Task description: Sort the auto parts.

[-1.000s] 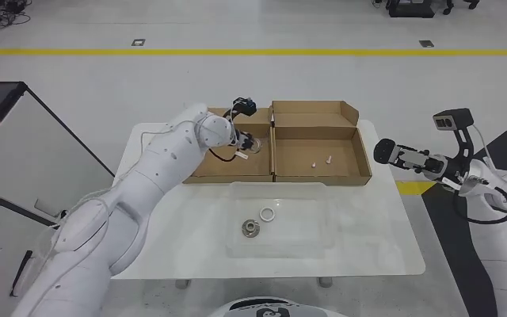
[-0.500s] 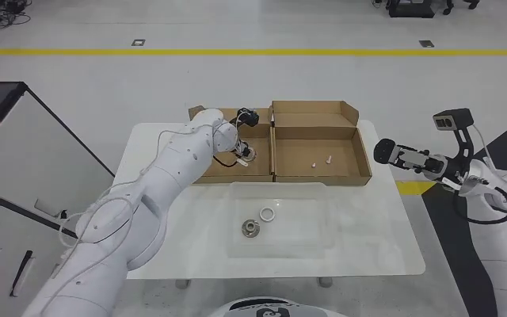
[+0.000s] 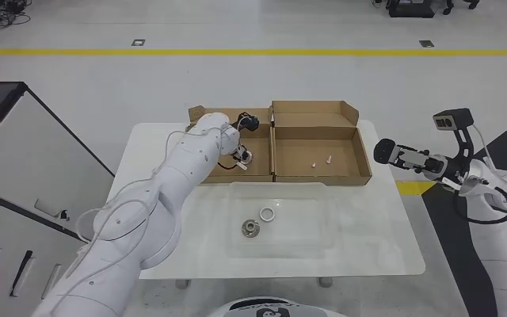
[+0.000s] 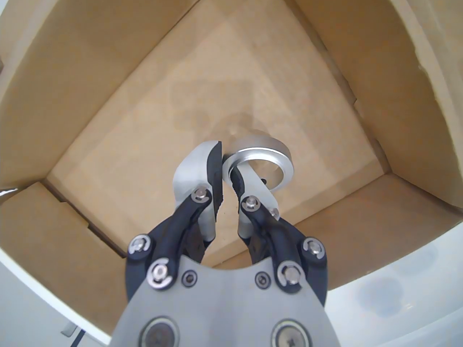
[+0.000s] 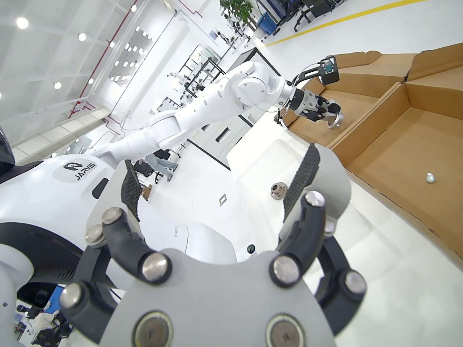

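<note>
A silver metal ring (image 4: 266, 145) hangs just above the floor of the left cardboard box (image 4: 119, 117). My left gripper (image 4: 226, 163) is shut on its rim, one finger inside the hole and one outside. From above, the left gripper (image 3: 244, 156) sits over the left box (image 3: 207, 162) near its inner wall. The right wrist view shows that same left gripper (image 5: 331, 113) with the ring (image 5: 339, 118). My right gripper (image 5: 220, 178) stands open and holds nothing, out past the table's right edge (image 3: 383, 150).
A clear tray (image 3: 301, 238) at the table's front holds a white ring (image 3: 268, 214) and a metal hub (image 3: 251, 228). The right cardboard box (image 3: 348, 150) holds two small pale parts (image 3: 321, 162). Both box lids stand raised at the back.
My left gripper has drawn back toward the near side of the left box, ring still in it, and the forearm has swung in. The right arm has kept still.
</note>
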Controlling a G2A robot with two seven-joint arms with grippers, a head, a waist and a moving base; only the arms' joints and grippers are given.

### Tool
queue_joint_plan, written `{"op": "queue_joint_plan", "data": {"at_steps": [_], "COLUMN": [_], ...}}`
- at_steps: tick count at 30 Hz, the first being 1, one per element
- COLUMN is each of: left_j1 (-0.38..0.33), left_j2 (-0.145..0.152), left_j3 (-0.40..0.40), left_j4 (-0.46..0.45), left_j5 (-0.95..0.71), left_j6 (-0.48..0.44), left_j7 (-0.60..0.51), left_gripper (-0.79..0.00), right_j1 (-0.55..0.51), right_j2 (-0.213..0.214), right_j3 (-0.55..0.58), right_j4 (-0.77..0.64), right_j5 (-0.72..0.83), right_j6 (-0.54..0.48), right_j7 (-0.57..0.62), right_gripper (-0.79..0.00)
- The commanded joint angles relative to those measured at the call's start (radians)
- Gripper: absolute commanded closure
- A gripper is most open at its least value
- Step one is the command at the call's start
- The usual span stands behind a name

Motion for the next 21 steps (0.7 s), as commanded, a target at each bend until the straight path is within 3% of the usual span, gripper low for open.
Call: {"op": "queue_joint_plan", "data": {"at_steps": [1,2,6,15,21], "left_j1": [-0.003,-0.003,-0.005,-0.032,-0.062], "left_j2": [-0.009,-0.012,-0.024,-0.037,-0.030], "left_j3": [-0.002,-0.004,-0.011,-0.040,-0.067], "left_j4": [0.017,0.022,0.046,0.057,0.011], "left_j5": [0.001,-0.002,-0.006,-0.024,-0.047], "left_j6": [-0.004,-0.004,-0.011,-0.039,-0.135], "left_j7": [0.002,0.007,0.022,0.079,0.042], "left_gripper": [-0.631,-0.723,-0.785,-0.785,-0.785], "right_j1": [0.000,0.000,0.000,0.000,0.000], "right_j2": [0.000,0.000,0.000,0.000,0.000], "right_j3": [0.000,0.000,0.000,0.000,0.000], "right_j4": [0.000,0.000,0.000,0.000,0.000], "right_j5": [0.000,0.000,0.000,0.000,0.000], "right_j6": [0.000,0.000,0.000,0.000,0.000], "right_j7": [0.000,0.000,0.000,0.000,0.000], "right_gripper": [-0.785,-0.785,-0.785,-0.785,-0.785]}}
